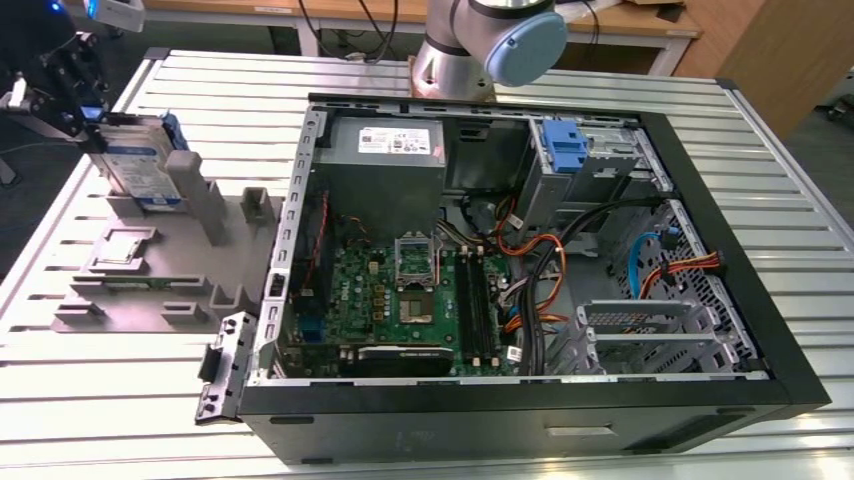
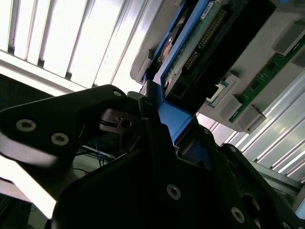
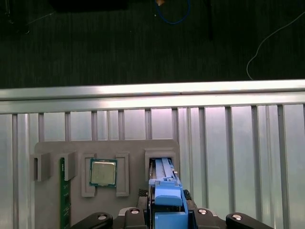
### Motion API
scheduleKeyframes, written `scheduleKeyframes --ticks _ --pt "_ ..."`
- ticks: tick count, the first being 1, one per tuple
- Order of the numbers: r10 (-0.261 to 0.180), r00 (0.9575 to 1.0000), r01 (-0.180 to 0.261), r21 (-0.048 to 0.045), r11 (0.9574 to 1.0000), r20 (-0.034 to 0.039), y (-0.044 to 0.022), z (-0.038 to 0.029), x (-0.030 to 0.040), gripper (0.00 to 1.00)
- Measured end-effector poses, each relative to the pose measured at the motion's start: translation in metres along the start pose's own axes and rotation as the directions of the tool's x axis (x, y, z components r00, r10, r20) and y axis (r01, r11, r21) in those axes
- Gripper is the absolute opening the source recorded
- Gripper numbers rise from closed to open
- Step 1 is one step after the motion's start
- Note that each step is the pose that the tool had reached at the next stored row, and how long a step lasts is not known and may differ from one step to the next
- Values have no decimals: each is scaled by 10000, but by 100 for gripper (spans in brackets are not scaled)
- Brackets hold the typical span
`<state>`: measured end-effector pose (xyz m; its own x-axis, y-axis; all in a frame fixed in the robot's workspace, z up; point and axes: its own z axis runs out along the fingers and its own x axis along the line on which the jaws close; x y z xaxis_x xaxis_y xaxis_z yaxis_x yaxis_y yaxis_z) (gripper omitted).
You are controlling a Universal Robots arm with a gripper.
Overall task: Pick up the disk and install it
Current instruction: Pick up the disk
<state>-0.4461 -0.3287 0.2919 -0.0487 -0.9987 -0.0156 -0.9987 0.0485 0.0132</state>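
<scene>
- One gripper [image 1: 80,112] in play, at the counter [image 1: 80,400] edge on the exterior view's left, above the grey fixture block [image 1: 147,285].
- Jaws clenched on the disk [image 1: 138,165]. In both wrist views the black fingers [image 2: 147,102] press either side of its blue carrier [image 3: 167,200].
- Disk stands upright on edge, lower end in a fixture slot [image 3: 147,157]. Cannot tell whether it has left the slot floor.
- Neighbouring fixture pockets hold a processor chip [image 3: 103,172] and a green memory stick [image 3: 62,191], just beside the disk's slot.
- Open computer case [image 1: 534,405] lies mid-counter. Its drive bay [image 1: 614,150], with a blue bracket [image 1: 567,145], sits at the case's far corner toward the exterior view's right, well apart from the disk.
- Judgement: pick-up step in hand; grasp made, install not begun.
- Judgement: the next move calls for a straight pull along the slot walls, no tilt. The carry to the bay then needs clearance over the case rim and the loose cables [image 1: 547,270].
</scene>
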Motion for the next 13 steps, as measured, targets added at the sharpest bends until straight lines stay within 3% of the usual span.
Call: scheduleKeyframes --ticks 13 --pt "0 10000 0 0 10000 0 1 -55 -1 37"
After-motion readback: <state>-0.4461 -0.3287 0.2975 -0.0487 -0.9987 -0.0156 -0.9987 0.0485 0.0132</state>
